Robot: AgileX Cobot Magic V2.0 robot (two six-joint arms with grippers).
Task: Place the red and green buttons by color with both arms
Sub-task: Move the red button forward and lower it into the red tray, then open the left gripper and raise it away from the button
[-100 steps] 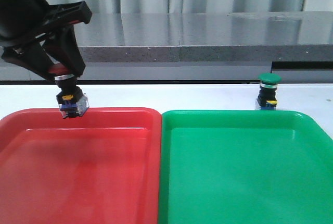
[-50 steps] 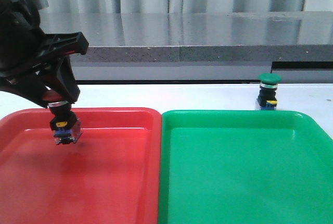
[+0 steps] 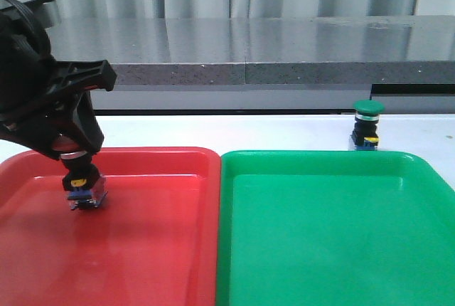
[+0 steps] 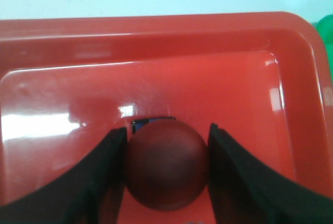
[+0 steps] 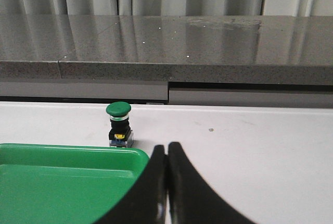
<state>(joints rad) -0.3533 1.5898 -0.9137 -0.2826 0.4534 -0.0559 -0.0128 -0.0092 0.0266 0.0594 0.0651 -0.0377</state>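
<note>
Now red btn (image 4: pixel 165 172) betw. left tool (image 4: pixel 166 174) fingers (image 4: pixel 104 182)

The white table (image 3: pixel 284 132) carries a red tray (image 3: pixel 178 160) and a green tray (image 3: pixel 320 160) touching side by side, and a green button (image 3: pixel 367 125) standing upright just behind the green tray.

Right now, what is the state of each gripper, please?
Left gripper: closed on the red button, over the red tray.
Right gripper: closed, holding nothing.
</note>
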